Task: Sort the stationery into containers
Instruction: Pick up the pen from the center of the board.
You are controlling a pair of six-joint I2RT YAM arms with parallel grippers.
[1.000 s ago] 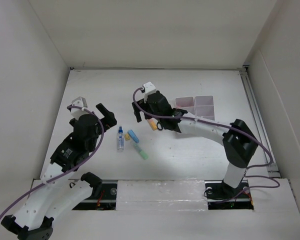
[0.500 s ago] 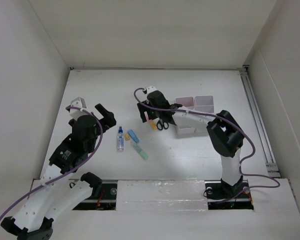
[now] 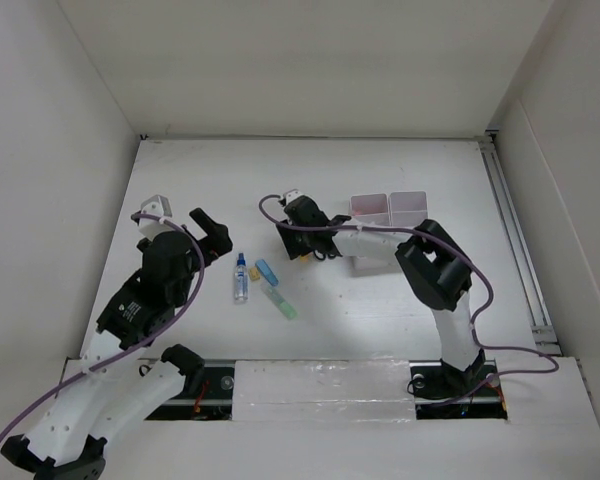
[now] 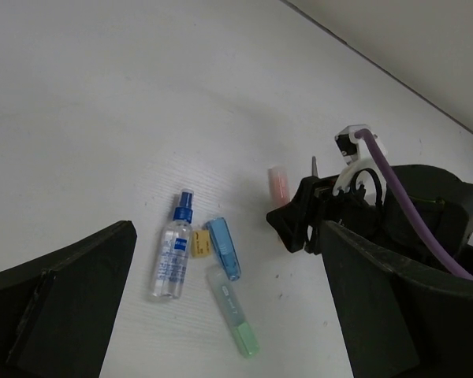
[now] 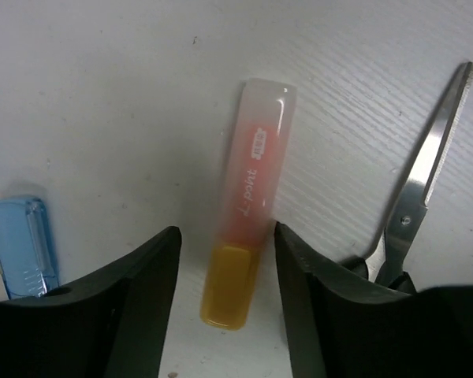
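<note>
An orange marker (image 5: 248,236) lies flat on the table between the two fingers of my right gripper (image 5: 227,248). The jaws are open: the right finger is against the marker and a gap shows on the left. The scissors (image 5: 426,173) lie just to the right of it, blades pointing away. In the top view the right gripper (image 3: 298,240) sits low on the table, left of the two white containers (image 3: 388,205). My left gripper (image 3: 212,233) hangs wide open above a clear bottle (image 4: 173,250), a blue marker (image 4: 224,249) and a green marker (image 4: 234,311).
A small yellow piece (image 4: 200,242) lies between the bottle and the blue marker. The white side walls (image 3: 80,200) enclose the table. The right arm's elbow (image 3: 435,265) reaches across in front of the containers.
The right gripper has come down to the table around the orange marker, and its jaws have narrowed. The right arm has folded in. The left arm has stayed still.
</note>
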